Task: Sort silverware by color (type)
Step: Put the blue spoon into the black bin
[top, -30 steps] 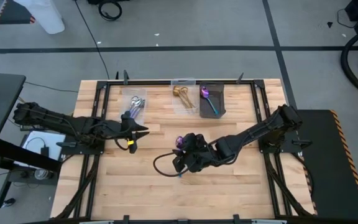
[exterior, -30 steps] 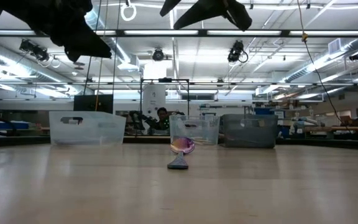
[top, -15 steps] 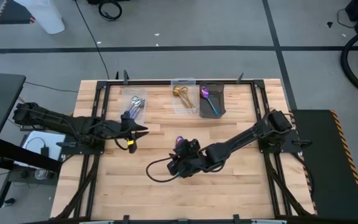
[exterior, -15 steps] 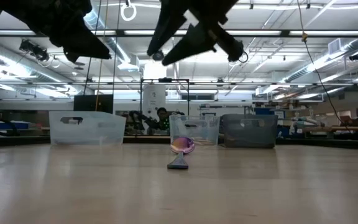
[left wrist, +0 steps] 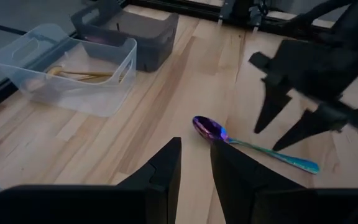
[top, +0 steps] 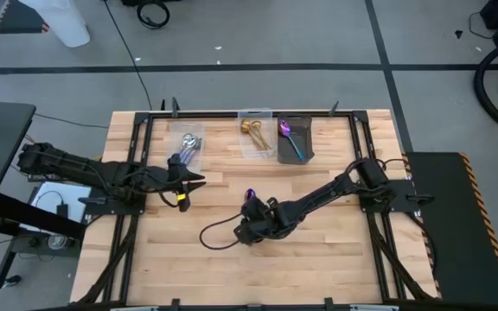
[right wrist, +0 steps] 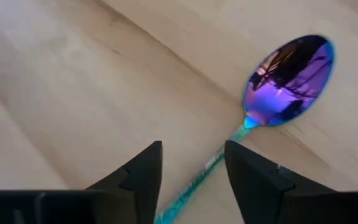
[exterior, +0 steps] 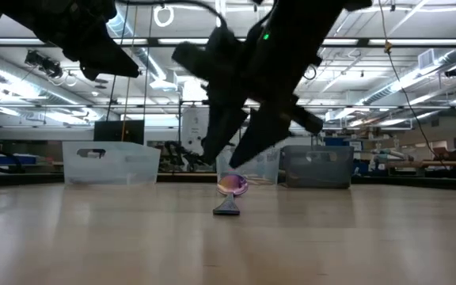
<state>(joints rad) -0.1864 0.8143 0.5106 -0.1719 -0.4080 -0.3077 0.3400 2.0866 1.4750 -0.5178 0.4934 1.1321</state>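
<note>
One iridescent purple-blue spoon [top: 250, 197] with a teal handle lies flat on the wooden table near its middle, bowl toward the far edge. My right gripper [right wrist: 191, 152] hangs open just above the handle [right wrist: 197, 174], a finger on each side and clear of it. The low view shows its fingertips [exterior: 228, 162] above the spoon [exterior: 229, 190]. My left gripper [top: 188, 181] waits open over the table's left part with nothing between its fingers [left wrist: 194, 165]. It looks toward the spoon [left wrist: 213, 129].
Three small bins stand in a row at the far edge. A clear one [top: 188, 145] holds silver spoons, a clear one [top: 253, 134] holds gold spoons, and a dark one [top: 294, 140] holds a purple-blue spoon. A black cable [top: 219, 233] loops in the air beside my right gripper.
My right gripper has come down from high above the table to just over the purple-blue spoon, tipping more steeply downward. The spoon has stayed where it was.
</note>
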